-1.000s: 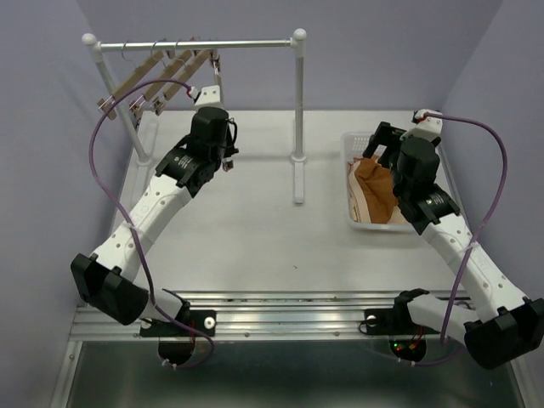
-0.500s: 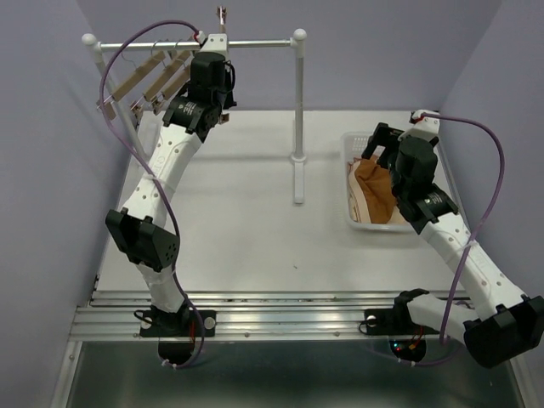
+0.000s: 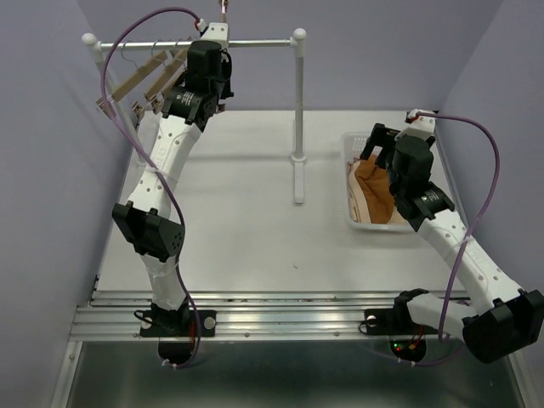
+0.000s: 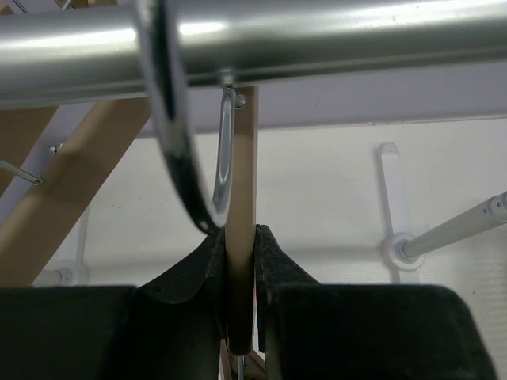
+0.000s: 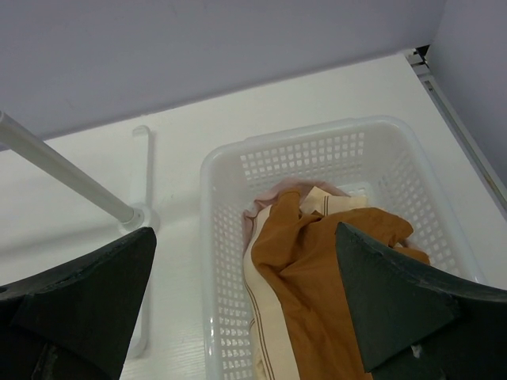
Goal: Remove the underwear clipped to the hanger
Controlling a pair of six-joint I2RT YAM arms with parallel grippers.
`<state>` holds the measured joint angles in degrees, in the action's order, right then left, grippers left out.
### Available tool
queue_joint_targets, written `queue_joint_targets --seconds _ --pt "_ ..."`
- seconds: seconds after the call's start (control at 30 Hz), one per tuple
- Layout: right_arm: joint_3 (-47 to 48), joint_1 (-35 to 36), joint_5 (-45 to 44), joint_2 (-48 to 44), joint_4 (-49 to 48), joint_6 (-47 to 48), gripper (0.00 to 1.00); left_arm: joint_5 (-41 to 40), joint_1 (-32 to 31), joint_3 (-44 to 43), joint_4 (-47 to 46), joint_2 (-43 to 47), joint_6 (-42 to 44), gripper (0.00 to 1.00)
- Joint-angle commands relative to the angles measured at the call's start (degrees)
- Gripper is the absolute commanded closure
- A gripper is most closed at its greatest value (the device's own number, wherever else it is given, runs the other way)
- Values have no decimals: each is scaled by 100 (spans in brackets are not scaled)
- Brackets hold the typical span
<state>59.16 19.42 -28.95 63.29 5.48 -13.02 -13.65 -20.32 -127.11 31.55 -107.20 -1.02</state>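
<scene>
Left gripper (image 4: 240, 257): both dark fingers (image 4: 202, 265) pressed together on the flat bar of a wooden hanger (image 4: 242, 158), right under the rail (image 4: 333, 32). Bar stands upright between the pads. The hanger's wire hook (image 4: 168, 119) loops over the rail just left of it.

Right gripper (image 5: 242, 317): fingers spread wide, holding nothing, hanging above the basket (image 5: 317, 154).

Underwear, all in the basket at the right of the table (image 3: 238, 229), well apart from the rail:
- Orange-brown piece (image 5: 317, 277) on top, crumpled, soft folds. Its long axis runs far to near along the basket's length.
- Cream-beige piece (image 5: 265, 324) beneath and to its left, lying along the left wall on the same axis, with thin dark lines running lengthwise.
- Pale pink piece (image 5: 265, 208): only a sliver shows at the far end of the heap. Which way it lies, I cannot tell.

Materials:
- Basket: white plastic, rectangular, rounded corners, lattice walls.
- Rail: polished metal tube on white posts with ball caps.
- Other hangers (image 3: 136, 81): plain light wood, flat slats, slanting down to the left from the rail.
- Table: matte white.
</scene>
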Motion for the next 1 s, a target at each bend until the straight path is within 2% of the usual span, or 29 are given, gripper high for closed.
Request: queue_joint_targets --seconds 0.0,0.37,0.67,0.7,0.77,0.83,0.97 --pt "8 0 -102 26 -337 106 0 134 107 -420 -299 -11 277 100" --pt "-62 0 -111 61 -345 141 0 345 362 -657 -325 -442 190 100" --pt "-53 0 -67 79 -354 150 0 337 370 133 -360 -135 -38 100" --pt "-53 0 -32 79 -354 150 0 345 370 186 -351 -83 -56 96" --pt "-53 0 3 87 -363 159 0 380 370 222 -325 -21 -127 79" --pt "-45 0 56 79 -363 176 0 416 370 318 -360 120 -153 72" --pt "-36 0 117 35 -363 177 0 407 370 424 -483 357 -276 47"
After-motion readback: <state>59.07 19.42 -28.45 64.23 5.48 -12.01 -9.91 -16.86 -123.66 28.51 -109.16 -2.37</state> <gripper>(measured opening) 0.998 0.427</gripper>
